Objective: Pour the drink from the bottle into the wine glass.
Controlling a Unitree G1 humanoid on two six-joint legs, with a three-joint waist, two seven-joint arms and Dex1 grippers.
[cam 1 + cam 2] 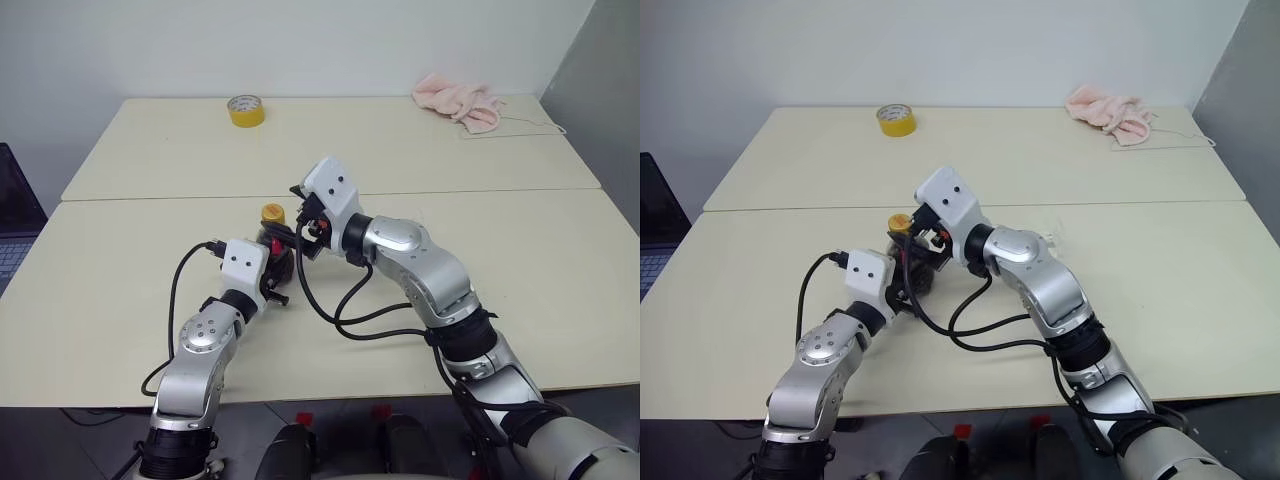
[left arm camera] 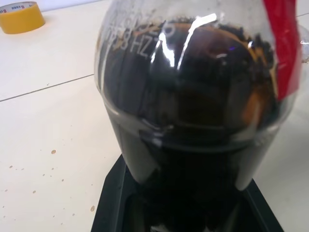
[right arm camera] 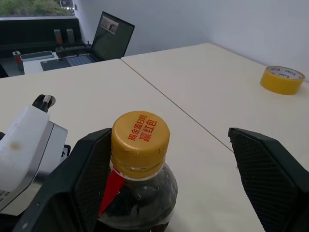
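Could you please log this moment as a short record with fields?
bottle: upright on the table, yellow cap still on, dark drink inside
left pincer: shut on the bottle's body
right pincer: open, fingers either side of the cap
tape roll: far side of table
pink cloth: far right corner

Bottle (image 1: 272, 232) upright on the near counter (image 1: 120, 330), mid-way across. Left claw (image 1: 277, 262) right at its base, right claw (image 3: 164, 179) around its cap (one finger each side). Tape roll (image 1: 246, 110) far behind; cloth (image 1: 460, 102) back right. Laptop (image 1: 14, 222) off left.
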